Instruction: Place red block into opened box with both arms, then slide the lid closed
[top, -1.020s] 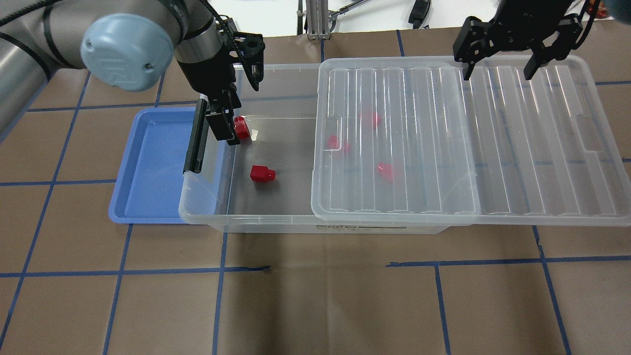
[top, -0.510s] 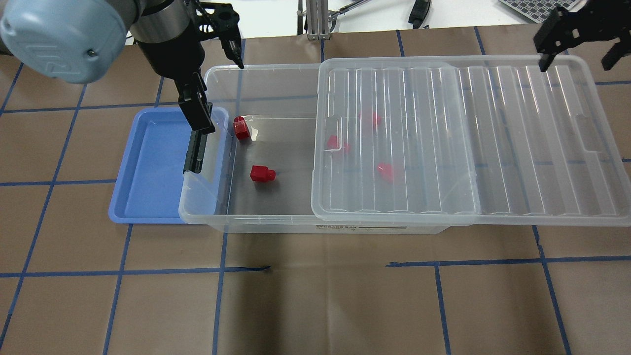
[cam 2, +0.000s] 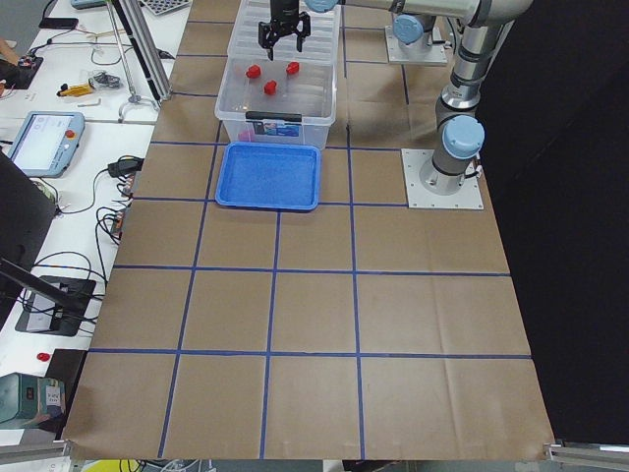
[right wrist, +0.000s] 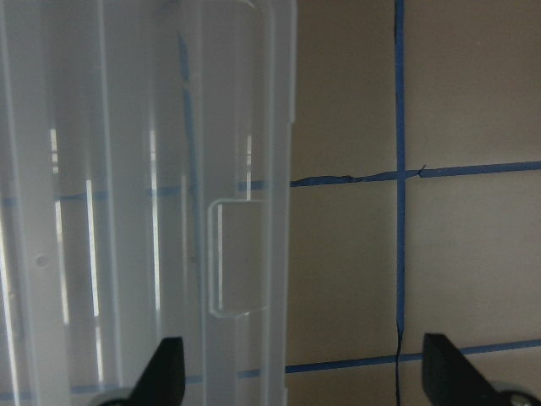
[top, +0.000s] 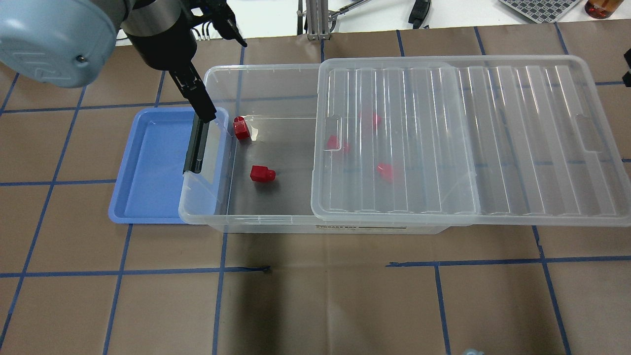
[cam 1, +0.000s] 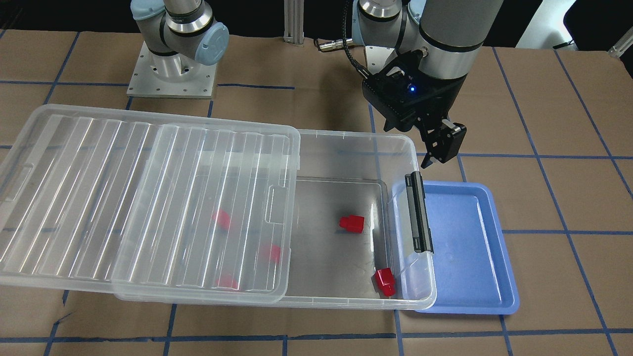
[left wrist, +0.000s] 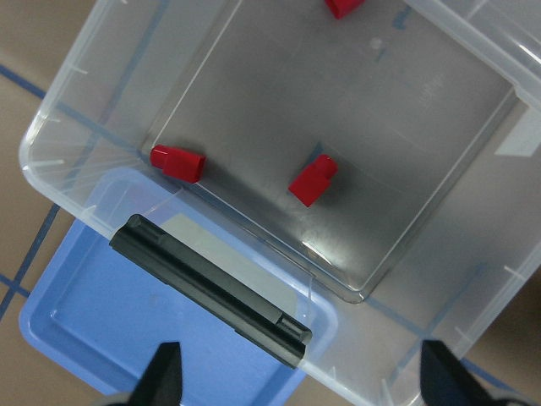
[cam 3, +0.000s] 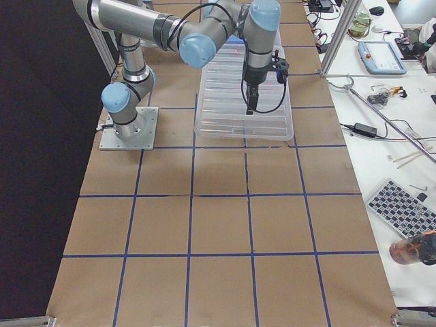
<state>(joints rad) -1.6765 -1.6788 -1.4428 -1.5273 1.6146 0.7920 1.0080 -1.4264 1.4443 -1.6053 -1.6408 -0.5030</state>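
The clear box [top: 266,70] lies with its lid [top: 517,138] slid about halfway off to the right. Two red blocks [top: 241,128] [top: 261,173] rest on the uncovered floor, and three more show blurred under the lid [top: 386,170]. My left gripper [left wrist: 303,376] hangs open and empty above the box's latch-end corner, one finger [cam 1: 441,143] just beyond the far rim. My right gripper [right wrist: 304,372] is open and empty above the lid's [right wrist: 127,169] outer short end, by its recessed tab.
A blue tray [top: 148,167] sits partly under the box's latch end, beneath the black latch bar [top: 196,148]. Brown paper with blue tape lines covers the table [top: 315,305]. Cables, a tablet and tools lie on the side benches [cam 3: 381,102].
My left gripper rose from beside the red block at the latch-end wall and shifted slightly sideways. My right gripper moved right, almost out of the overhead view.
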